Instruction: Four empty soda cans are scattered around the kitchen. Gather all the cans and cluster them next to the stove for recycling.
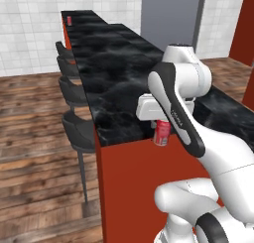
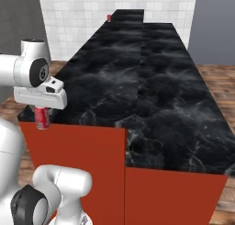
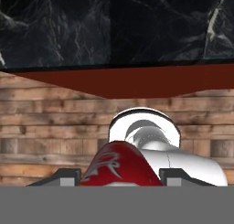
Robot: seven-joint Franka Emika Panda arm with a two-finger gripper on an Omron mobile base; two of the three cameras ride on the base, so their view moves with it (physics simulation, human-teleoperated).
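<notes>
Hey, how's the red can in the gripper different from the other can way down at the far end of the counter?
The held can hangs in the gripper, off the counter's near edge; the far can stands on the counter, free. The held can looks large and near; the far can is a tiny speck by the tiled wall. Both look red.

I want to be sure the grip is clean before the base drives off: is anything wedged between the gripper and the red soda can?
Nothing visible. The gripper is shut directly on the red soda can, which hangs from it off the near edge of the black counter. In the hand view the fingertips flank the can.
</notes>
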